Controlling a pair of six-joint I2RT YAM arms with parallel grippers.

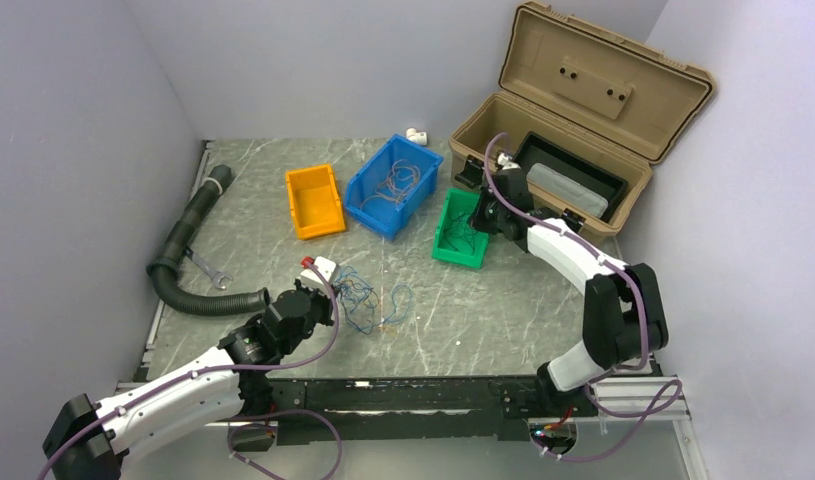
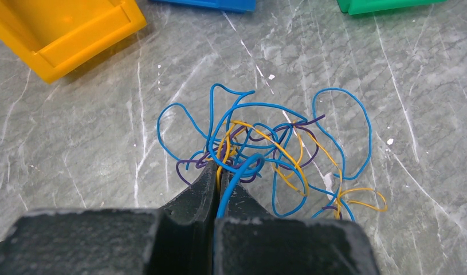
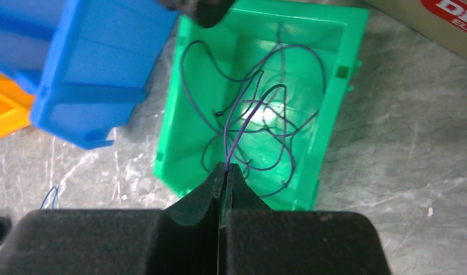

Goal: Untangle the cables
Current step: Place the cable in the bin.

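Note:
A tangled bundle of thin blue, yellow-orange and purple cables lies on the grey table; in the top view it sits left of centre. My left gripper is shut on the bundle's near edge, with a yellow and a blue strand pinched between the jaws. My right gripper is shut on one purple cable that hangs down into the green bin, where several purple strands lie loose. In the top view the right gripper hovers over the green bin.
A blue bin holding orange wires and an orange bin stand behind the bundle. A fat black corrugated hose and a wrench lie at the left. An open tan toolbox stands at the back right.

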